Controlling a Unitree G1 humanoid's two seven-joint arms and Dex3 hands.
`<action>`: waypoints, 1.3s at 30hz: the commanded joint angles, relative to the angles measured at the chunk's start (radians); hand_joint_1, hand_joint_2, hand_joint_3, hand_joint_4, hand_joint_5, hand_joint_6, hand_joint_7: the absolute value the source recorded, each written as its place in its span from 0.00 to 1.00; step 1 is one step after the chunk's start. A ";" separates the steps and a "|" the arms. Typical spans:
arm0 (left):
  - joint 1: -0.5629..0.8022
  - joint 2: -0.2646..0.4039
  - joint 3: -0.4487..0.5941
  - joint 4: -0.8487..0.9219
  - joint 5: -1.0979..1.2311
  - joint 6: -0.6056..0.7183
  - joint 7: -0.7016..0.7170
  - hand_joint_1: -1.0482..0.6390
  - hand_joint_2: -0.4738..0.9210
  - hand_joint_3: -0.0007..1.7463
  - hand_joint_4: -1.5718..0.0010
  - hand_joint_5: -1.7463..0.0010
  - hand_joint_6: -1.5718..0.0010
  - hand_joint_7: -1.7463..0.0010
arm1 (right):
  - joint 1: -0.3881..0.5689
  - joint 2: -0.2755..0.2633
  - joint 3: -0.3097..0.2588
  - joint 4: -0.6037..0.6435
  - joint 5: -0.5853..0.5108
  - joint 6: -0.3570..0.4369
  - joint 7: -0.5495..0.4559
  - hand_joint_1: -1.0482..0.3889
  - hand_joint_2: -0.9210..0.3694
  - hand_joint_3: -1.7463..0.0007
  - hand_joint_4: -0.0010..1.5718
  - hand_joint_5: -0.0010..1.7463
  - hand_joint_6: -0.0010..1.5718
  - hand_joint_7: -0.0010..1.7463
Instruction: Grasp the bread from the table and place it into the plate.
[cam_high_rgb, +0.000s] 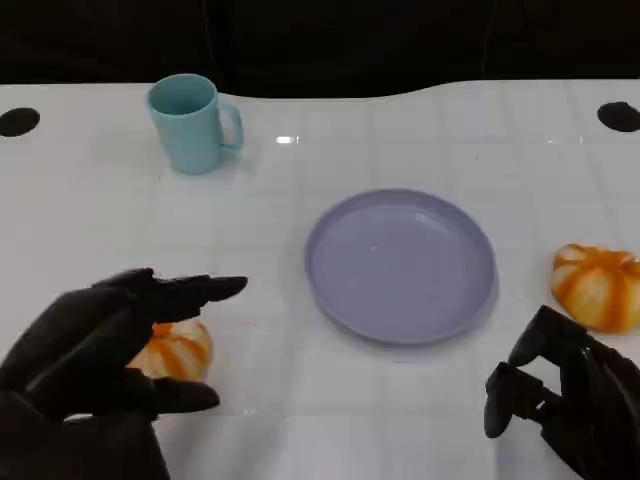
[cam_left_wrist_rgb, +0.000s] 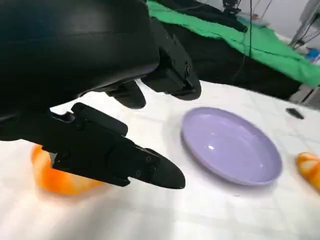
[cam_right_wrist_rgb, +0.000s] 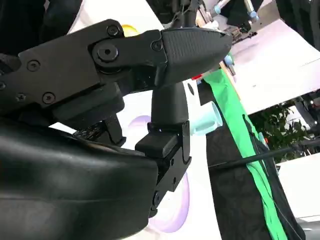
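Surface: white table (cam_high_rgb: 420, 130), dark backdrop behind.
Bread: two orange loaves; one (cam_high_rgb: 178, 348) under my left hand (cam_high_rgb: 95, 350), one (cam_high_rgb: 598, 287) just beyond my right hand (cam_high_rgb: 560, 390).
Plate: purple plate (cam_high_rgb: 400, 265), between the loaves.
Left hand: fingers spread above the near loaf, holding nothing.
Right hand: fingers curled, holding nothing.
Nearer: left hand.

Plate (cam_high_rgb: 400, 265) sits bare mid-table with open tabletop all round it. Only tall thing is the cup (cam_high_rgb: 190, 123), far back left, well apart.
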 joint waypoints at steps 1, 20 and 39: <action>-0.023 0.058 -0.007 -0.054 0.100 0.073 -0.029 0.32 0.97 0.00 0.93 0.85 0.81 1.00 | 0.000 -0.004 -0.005 -0.005 0.002 -0.009 0.000 0.33 0.00 0.80 0.47 1.00 0.38 0.91; -0.202 0.111 -0.230 0.137 0.428 0.203 -0.135 0.32 0.93 0.00 0.97 0.95 0.91 1.00 | 0.009 -0.004 -0.004 -0.022 0.004 0.003 -0.006 0.32 0.00 0.81 0.48 1.00 0.40 0.91; -0.472 0.007 -0.415 0.769 0.391 0.169 0.035 0.30 0.95 0.00 0.93 0.95 0.91 0.99 | 0.021 -0.010 -0.009 -0.038 0.004 0.003 -0.006 0.32 0.00 0.81 0.48 1.00 0.39 0.90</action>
